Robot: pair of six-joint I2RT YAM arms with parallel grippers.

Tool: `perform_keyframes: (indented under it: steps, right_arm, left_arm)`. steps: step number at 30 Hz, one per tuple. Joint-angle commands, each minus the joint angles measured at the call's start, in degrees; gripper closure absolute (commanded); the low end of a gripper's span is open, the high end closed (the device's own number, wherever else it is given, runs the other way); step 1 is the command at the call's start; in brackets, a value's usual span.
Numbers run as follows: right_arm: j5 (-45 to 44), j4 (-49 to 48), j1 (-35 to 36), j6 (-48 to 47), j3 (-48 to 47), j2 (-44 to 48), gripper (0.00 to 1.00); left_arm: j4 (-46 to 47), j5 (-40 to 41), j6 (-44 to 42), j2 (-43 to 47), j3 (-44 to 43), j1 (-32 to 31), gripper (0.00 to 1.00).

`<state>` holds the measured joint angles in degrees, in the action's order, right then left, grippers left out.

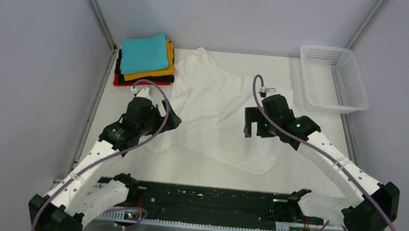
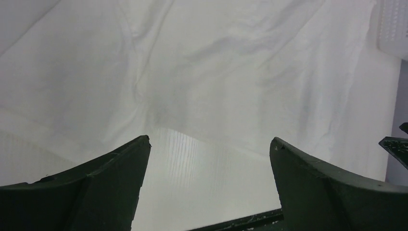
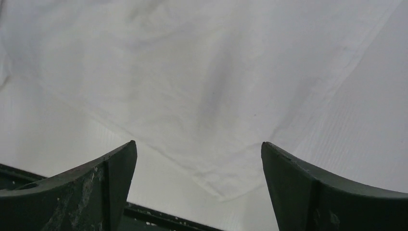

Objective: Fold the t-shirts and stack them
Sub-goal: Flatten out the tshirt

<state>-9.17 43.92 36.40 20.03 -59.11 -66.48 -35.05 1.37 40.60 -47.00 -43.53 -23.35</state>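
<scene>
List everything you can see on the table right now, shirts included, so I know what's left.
white t-shirt: one, white, spread unfolded mid-table
folded t-shirts: four, teal over orange, black, red, stacked at the far left corner
basket: one, white mesh, far right corner
table: one, white, under everything
left pincer: one, black, open, at the white shirt's left edge
right pincer: one, black, open, at its right side

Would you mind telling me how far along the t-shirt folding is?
Done: the folded stack at far left, teal t-shirt on top. In hand: nothing; the left gripper and right gripper hang open over the white t-shirt, which lies spread out. Left: fold it and add it to the stack.
</scene>
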Motion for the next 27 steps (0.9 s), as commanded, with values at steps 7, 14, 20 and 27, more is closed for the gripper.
perform_keyframes:
  steps: [7,14,20,27]
  right_arm:
    - [5.61,-17.25,-9.56,11.7,2.02,-16.94,0.01]
    - [4.12,-19.65,-11.5,13.95,6.08,-24.15,0.01]
    - [5.24,-20.64,-15.97,14.93,9.34,-27.1,0.01]
    - [8.83,-18.93,-26.13,14.99,13.47,-26.53,0.01]
  left_arm:
    - [25.34,-2.39,0.09,-37.74,-11.37,1.5,0.01]
    - [26.63,-4.88,0.12,-47.5,-12.27,1.93,0.01]
    - [25.41,-3.06,1.94,-45.55,-6.86,1.93,0.01]
    - [19.99,-5.69,6.29,-36.7,3.02,-0.69,0.01]
